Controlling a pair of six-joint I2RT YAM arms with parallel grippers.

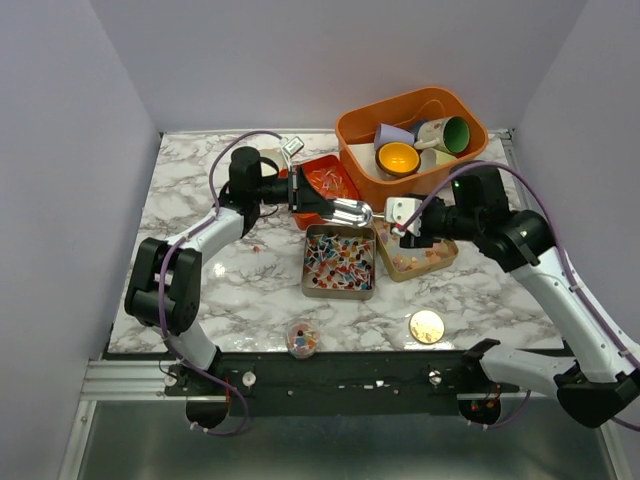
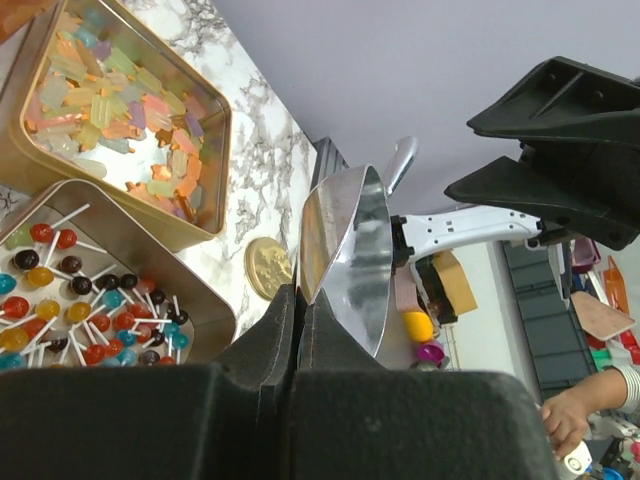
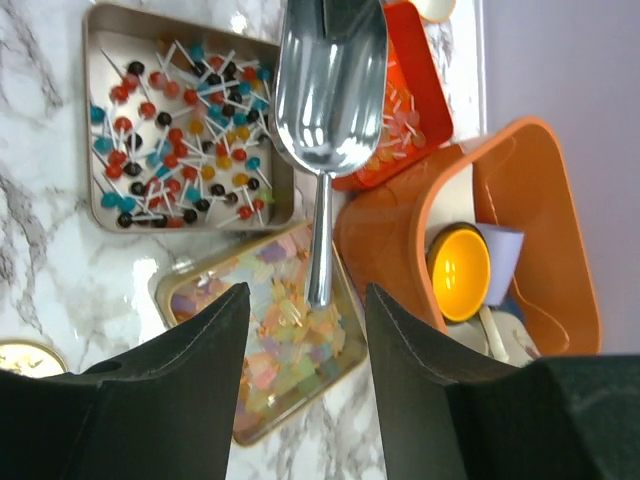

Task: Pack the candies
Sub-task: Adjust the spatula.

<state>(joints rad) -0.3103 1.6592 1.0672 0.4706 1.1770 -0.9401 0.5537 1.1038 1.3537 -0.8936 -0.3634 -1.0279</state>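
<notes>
The candies sit in several containers at the middle of the table. Bright red, blue, yellow and dark sweets on white sticks fill a square silver metal tin. At its 3 o'clock, touching or almost touching it, a gold-coloured tin holds pale pastel gummies. At 12 o'clock a small red plastic tray carries more stick sweets. A small round clear dish with a few mixed pieces stands at 7 o'clock, near the front edge.

A shiny steel scoop hangs over the far edge of the silver tin, its bowl toward 9 o'clock and its handle toward 3. The left gripper is pinched fully closed on the rim of the scoop's bowl. The right gripper stands parted, with the handle's end in the gap and neither finger touching it.

At 1 o'clock a large orange plastic bin holds a yellow bowl and coloured cups. A round gold disc lies at 4 o'clock.

The tabletop is white marble pattern with grey veins. Plain pale lilac-grey walls close it in on three sides, and an aluminium rail runs along the near edge.
</notes>
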